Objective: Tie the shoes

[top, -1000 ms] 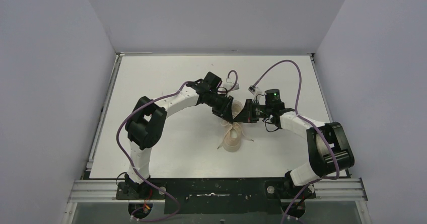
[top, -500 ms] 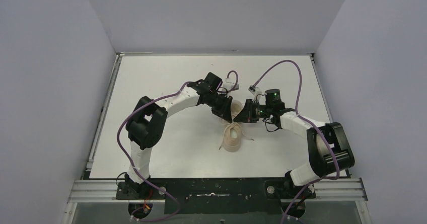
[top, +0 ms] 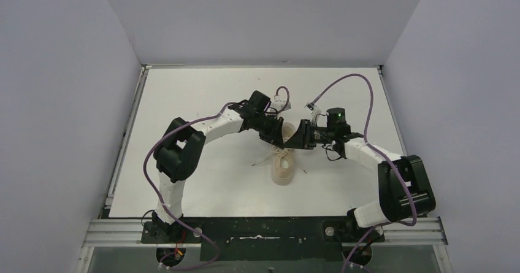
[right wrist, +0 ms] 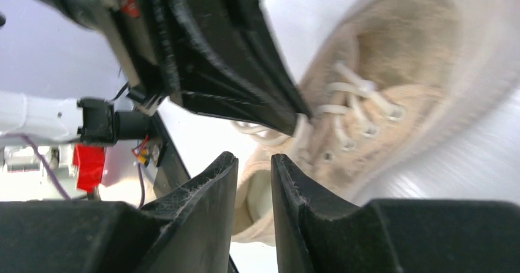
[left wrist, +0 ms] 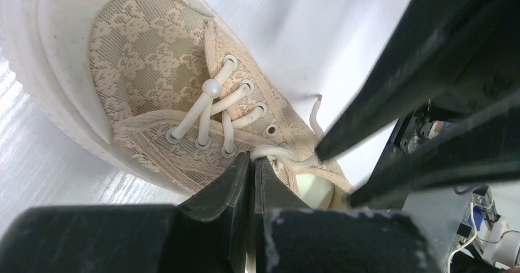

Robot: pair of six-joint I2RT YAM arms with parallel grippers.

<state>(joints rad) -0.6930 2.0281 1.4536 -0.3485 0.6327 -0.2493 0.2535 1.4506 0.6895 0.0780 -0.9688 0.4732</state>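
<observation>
Left wrist view: left jaws pinched nearly shut on a lace (left wrist: 277, 153) right at the sneaker (left wrist: 147, 58) opening; right jaws just beside it, slightly parted, gripping nothing visible.

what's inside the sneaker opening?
A pale insole shows in the sneaker; the left gripper and right gripper block the rest of the opening.

Arms arched inward, tips nearly met. Left gripper (left wrist: 251, 157) pinched closed, aimed at 4 o'clock; right gripper (right wrist: 254, 157) slightly parted, aimed at 8 o'clock.
</observation>
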